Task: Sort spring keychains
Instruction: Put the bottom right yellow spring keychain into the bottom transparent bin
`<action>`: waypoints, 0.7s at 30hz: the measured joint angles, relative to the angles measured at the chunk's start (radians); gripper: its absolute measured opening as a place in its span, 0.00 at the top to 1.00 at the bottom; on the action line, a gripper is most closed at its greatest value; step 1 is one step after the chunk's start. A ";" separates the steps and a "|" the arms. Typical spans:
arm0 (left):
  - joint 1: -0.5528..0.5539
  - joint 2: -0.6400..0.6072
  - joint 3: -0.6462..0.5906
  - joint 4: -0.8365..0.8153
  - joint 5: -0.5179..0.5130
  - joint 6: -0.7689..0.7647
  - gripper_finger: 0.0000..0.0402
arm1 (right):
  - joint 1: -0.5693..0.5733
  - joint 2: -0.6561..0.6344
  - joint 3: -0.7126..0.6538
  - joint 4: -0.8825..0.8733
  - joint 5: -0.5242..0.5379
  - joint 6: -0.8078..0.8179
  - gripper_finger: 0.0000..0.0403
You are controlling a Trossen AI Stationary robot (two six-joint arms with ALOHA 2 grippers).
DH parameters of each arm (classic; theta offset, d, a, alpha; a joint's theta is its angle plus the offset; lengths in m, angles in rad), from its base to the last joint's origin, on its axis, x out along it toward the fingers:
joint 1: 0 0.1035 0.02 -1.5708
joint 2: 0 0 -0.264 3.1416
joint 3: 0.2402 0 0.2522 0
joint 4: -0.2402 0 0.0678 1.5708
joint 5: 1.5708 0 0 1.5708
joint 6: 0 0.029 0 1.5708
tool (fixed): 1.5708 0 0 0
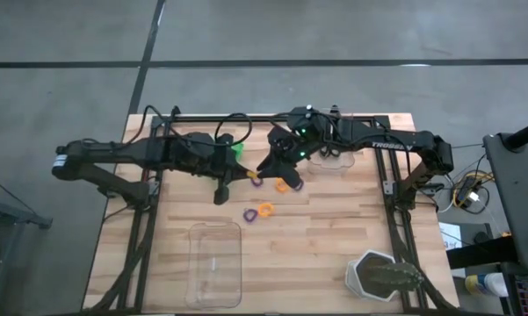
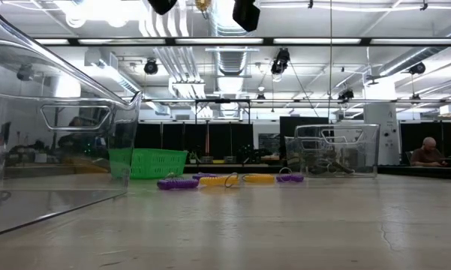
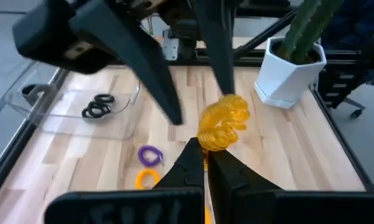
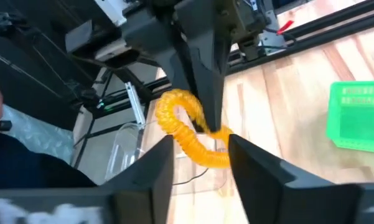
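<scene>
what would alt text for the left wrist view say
The left gripper, its fingers pinched shut, holds an orange spring keychain above the wooden table, with the right gripper's open fingers just beyond it. On the table lie a purple keychain, an orange one, black ones in a clear tray, and a white potted cactus.
</scene>
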 joint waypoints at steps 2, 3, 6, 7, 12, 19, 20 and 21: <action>0.000 -0.012 0.010 -0.027 -0.001 -0.004 1.00 | -0.001 0.000 0.000 0.000 0.000 -0.013 0.58; 0.000 -0.017 0.015 -0.040 -0.003 -0.005 1.00 | -0.002 0.000 0.000 -0.001 0.000 -0.023 0.56; 0.000 -0.038 0.033 -0.079 -0.007 -0.016 1.00 | -0.007 0.000 0.000 -0.001 0.000 -0.034 0.50; 0.000 -0.045 0.038 -0.094 -0.007 -0.023 1.00 | -0.011 0.000 0.000 0.000 0.000 -0.036 0.49; 0.000 -0.071 0.079 -0.169 -0.008 -0.095 1.00 | -0.020 0.000 0.000 0.000 0.001 -0.062 0.45; -0.008 -0.073 0.139 -0.357 -0.005 -0.276 1.00 | -0.033 0.000 0.000 -0.003 0.024 -0.122 0.44; -0.013 -0.073 0.143 -0.376 0.002 -0.308 1.00 | -0.033 -0.001 0.000 -0.006 0.029 -0.130 0.44; -0.021 -0.073 0.145 -0.389 0.007 -0.340 1.00 | -0.034 -0.001 0.000 -0.009 0.030 -0.134 0.44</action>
